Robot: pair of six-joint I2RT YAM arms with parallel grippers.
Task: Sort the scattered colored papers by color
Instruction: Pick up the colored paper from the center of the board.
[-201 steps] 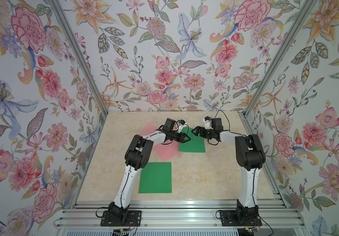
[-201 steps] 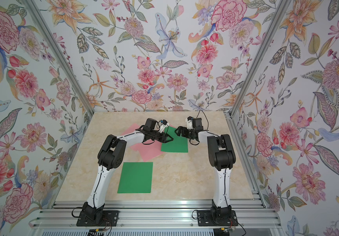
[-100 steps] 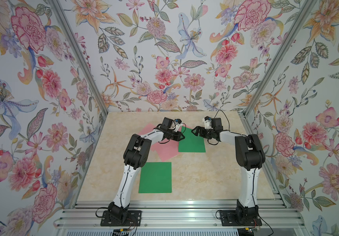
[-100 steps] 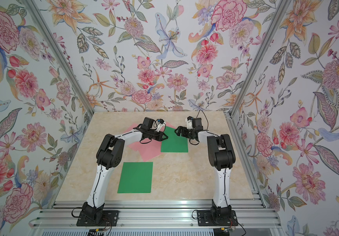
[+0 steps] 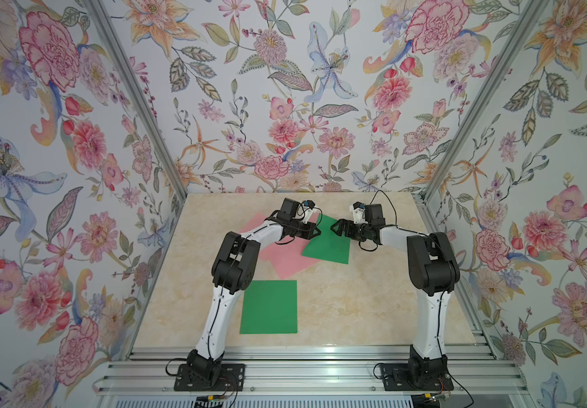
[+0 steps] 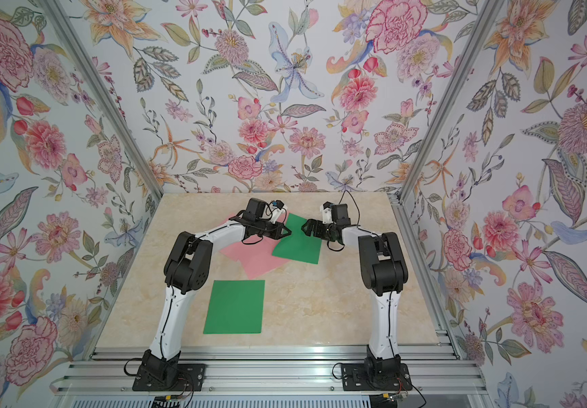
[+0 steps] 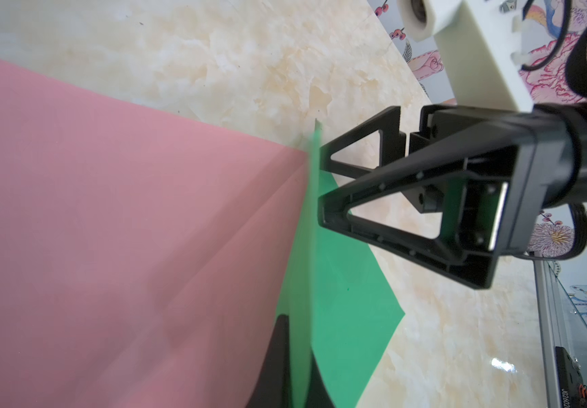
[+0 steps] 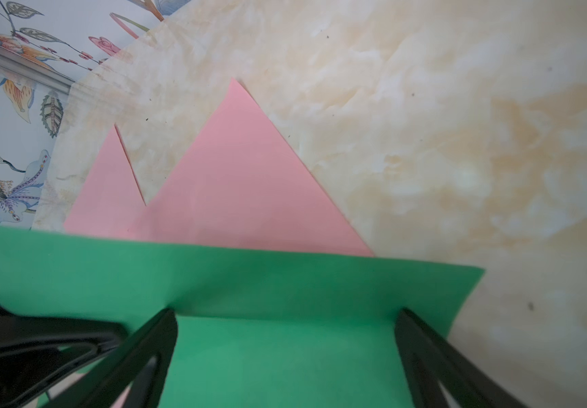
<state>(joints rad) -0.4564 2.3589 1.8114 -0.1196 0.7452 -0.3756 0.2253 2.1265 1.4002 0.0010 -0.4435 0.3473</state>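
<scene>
Edge of green sheet is lifted off surface, with left pincer pressed together on it. Over same sheet, right pincer is spread wide, tips at the raised part; contact unclear. Three pink sheets overlap, partly under it. Well apart on its near side, second green sheet lies flat.

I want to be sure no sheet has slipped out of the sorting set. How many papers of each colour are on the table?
Green papers: 2, the near green paper and the far green paper
Pink papers: 3, which overlap
Total: 5
</scene>
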